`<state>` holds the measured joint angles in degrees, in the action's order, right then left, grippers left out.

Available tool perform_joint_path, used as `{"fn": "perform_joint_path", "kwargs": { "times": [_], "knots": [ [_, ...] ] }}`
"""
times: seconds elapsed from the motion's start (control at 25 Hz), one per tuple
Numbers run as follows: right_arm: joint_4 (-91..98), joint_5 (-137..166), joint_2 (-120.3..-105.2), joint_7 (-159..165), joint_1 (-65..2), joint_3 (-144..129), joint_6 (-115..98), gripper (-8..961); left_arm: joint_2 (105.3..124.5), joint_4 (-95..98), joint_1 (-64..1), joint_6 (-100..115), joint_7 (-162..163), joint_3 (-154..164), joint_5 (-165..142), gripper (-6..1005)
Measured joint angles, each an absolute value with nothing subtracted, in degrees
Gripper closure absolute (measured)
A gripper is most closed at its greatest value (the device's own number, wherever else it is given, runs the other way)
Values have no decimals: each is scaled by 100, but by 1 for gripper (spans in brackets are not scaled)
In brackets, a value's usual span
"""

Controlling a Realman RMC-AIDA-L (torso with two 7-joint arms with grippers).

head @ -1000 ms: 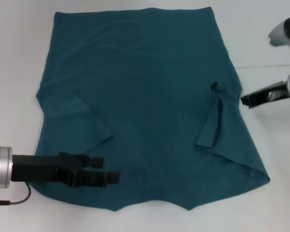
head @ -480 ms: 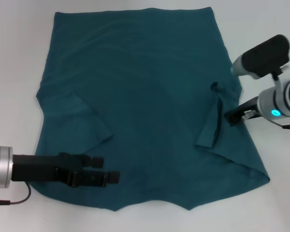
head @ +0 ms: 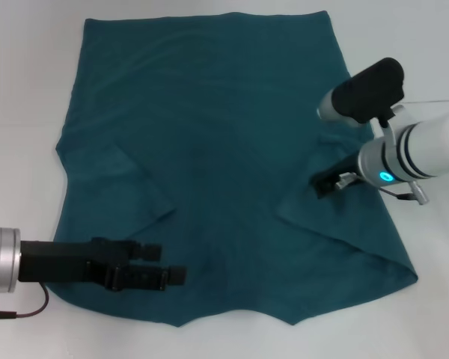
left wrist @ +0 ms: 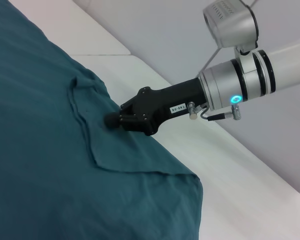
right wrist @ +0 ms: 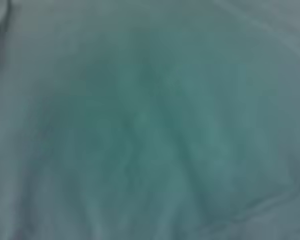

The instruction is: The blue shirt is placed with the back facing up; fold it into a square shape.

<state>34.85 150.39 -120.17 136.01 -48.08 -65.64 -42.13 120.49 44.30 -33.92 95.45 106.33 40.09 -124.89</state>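
Note:
The blue shirt [head: 224, 112] lies spread flat on the white table, plain side up, both sleeves folded inward. My right gripper [head: 319, 185] reaches in from the right and rests its tip on the folded right sleeve [head: 307, 217]. In the left wrist view the same right gripper [left wrist: 111, 120] touches the shirt [left wrist: 35, 150] beside a raised crease. Low over the shirt's near left corner my left gripper [head: 165, 263] is held open, with nothing between its fingers. Only close-up shirt cloth [right wrist: 150, 120] fills the right wrist view.
The white table [head: 22, 90] shows bare on all sides of the shirt. A thin seam line [head: 434, 101] runs across the table at the right. The left sleeve [head: 131, 187] lies folded in over the body.
My right arm has swung in from the right edge onto the shirt. The bunched right sleeve strip now lies flatter and its fold reaches further inward. The left arm has not moved.

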Motion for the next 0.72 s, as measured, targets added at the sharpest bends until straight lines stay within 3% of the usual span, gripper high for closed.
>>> {"fn": "perform_joint_path", "kwargs": {
  "times": [0.4,0.72],
  "knots": [
    [3628,14611,-11990,13590,-4818,-6689,-4345,898,12050,4488,-3302,9473,10602,3959,-12485,90],
    [5385,14381,-11962,13563,-4124,-6385,-6085,874,11962,4999,-3035,9528,11254,3445,-12490,91]
  ]
}}
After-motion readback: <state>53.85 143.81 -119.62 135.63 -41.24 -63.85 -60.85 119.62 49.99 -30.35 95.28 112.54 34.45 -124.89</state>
